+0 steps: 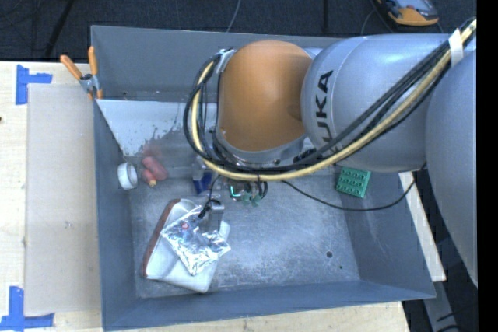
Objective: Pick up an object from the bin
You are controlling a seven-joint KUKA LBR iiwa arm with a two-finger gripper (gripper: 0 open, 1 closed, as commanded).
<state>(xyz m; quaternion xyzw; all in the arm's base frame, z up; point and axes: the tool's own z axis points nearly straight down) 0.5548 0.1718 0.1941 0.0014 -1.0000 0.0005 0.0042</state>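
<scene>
My gripper (pixel 210 211) hangs under the arm's wrist, left of the bin's middle, with its tip right at the upper edge of a crumpled silver foil packet (pixel 196 242). The packet lies on a flat white pouch (pixel 173 263) with a brown left edge, in the bin's front left. A small blue thing (pixel 202 182) lies just behind the gripper, partly hidden by the wrist.
A pink, sausage-shaped thing (pixel 152 170) and a small white roll (pixel 127 176) lie by the left wall. A green studded block (pixel 352 182) sits at the right, under the arm. The arm and its cables cover the back of the bin.
</scene>
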